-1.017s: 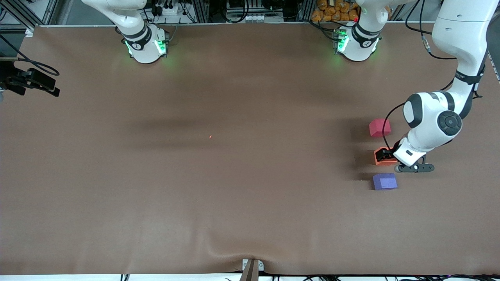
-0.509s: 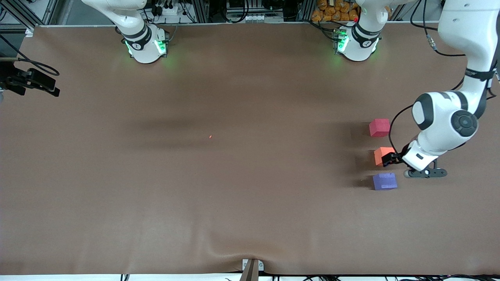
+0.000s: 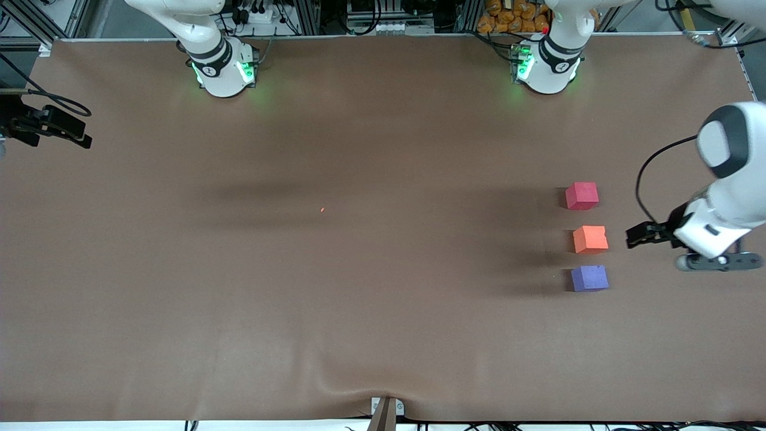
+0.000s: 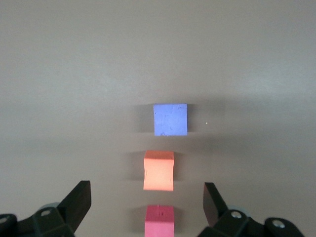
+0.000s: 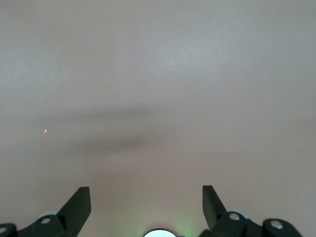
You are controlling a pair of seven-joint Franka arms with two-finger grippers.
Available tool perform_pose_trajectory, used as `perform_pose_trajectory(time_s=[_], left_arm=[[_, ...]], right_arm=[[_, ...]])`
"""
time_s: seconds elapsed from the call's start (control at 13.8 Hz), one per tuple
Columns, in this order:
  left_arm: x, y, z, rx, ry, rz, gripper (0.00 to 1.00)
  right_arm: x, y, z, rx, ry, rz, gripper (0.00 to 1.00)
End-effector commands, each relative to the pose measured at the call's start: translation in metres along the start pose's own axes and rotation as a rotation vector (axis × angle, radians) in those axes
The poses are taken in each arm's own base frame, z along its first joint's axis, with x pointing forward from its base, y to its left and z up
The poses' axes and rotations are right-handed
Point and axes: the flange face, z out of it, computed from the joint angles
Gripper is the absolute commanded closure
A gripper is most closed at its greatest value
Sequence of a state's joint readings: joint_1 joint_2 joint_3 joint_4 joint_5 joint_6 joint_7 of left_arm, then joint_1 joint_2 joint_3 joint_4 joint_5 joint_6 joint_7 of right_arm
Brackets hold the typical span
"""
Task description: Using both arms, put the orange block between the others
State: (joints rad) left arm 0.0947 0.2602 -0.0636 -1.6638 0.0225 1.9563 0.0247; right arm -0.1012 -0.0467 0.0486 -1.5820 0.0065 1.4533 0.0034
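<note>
Brown cloth covers the whole table, and I take the orange block as my landmark. It sits flat on the cloth toward the left arm's end of the table, in a short line with two others: the pinkish-red block is farther from the front camera than it, the purple block nearer, each a small gap away and touching nothing. I see the left gripper hanging high above the line of blocks, its fingers spread wide and holding nothing. My right arm waits; the right gripper is also spread and empty, over bare cloth with a tiny orange speck.
</note>
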Motion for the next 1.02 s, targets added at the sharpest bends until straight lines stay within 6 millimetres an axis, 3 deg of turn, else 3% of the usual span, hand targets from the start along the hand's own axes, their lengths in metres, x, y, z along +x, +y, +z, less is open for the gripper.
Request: perform_pose_trajectory(time_s=[0.0, 0.22, 0.51, 0.94], left_arm=[[0.001, 0.012, -0.053, 0.004, -0.032, 0.039, 0.0], [-0.022, 0.027, -0.12, 0.006, 0.016, 0.051, 0.0], [-0.062, 0.038, -0.177, 0.015, 0.018, 0.077, 0.0], [-0.096, 0.056, -0.186, -0.037, -0.01, 0.076, 0.0]], right_arm=[[-0.001, -0.001, -0.002, 0.015, 0.004, -0.013, 0.0], [-0.001, -0.001, -0.002, 0.015, 0.004, -0.013, 0.0], [-0.001, -0.002, -0.002, 0.015, 0.005, -0.015, 0.0], [-0.001, -0.001, -0.001, 0.015, 0.001, -0.013, 0.0]])
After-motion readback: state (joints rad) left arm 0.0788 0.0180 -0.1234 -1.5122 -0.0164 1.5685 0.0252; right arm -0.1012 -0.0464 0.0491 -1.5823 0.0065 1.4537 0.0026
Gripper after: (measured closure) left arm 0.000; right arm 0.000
